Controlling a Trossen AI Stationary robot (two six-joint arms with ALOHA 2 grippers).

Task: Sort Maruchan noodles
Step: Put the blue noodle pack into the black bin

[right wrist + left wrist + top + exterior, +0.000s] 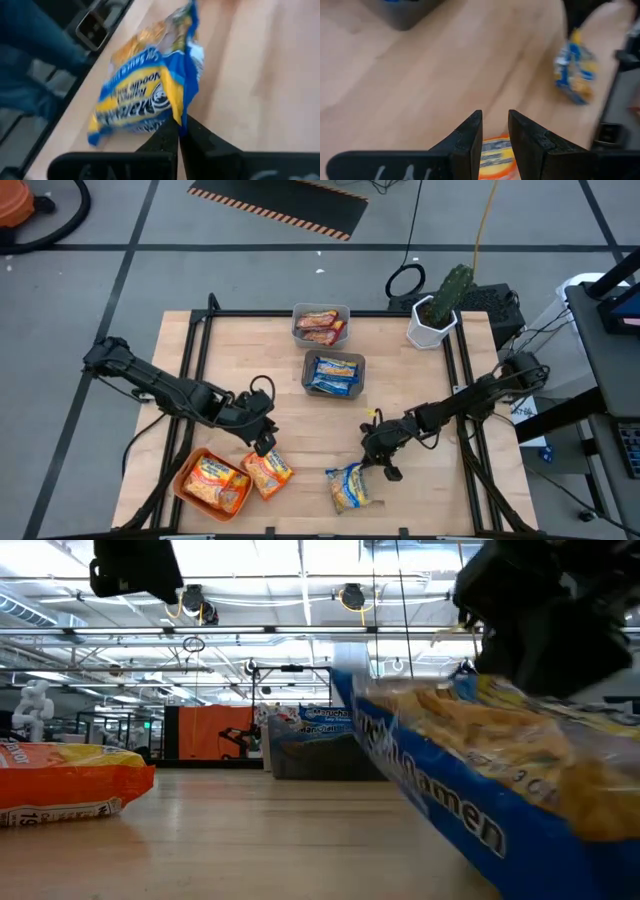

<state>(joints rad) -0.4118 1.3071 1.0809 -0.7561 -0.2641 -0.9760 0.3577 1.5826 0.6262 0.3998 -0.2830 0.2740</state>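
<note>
Noodles lie sorted by colour: reddish packets [320,325] in the top-centre bin [345,310], blue ones [334,374] below. My right gripper [386,470], reaching lower centre, pinches the blue packet [348,487] by its edge. My left gripper [265,444], jaws narrowly parted and empty, hovers over the orange packet [267,473], lower left.

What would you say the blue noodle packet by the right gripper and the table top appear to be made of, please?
The blue packet looks like thin glossy plastic film: it crinkles, shines, and is partly see-through over the noodles. The right gripper pinches its edge. The table top looks like pale, matte wood, with plank seams and grain showing.
</note>
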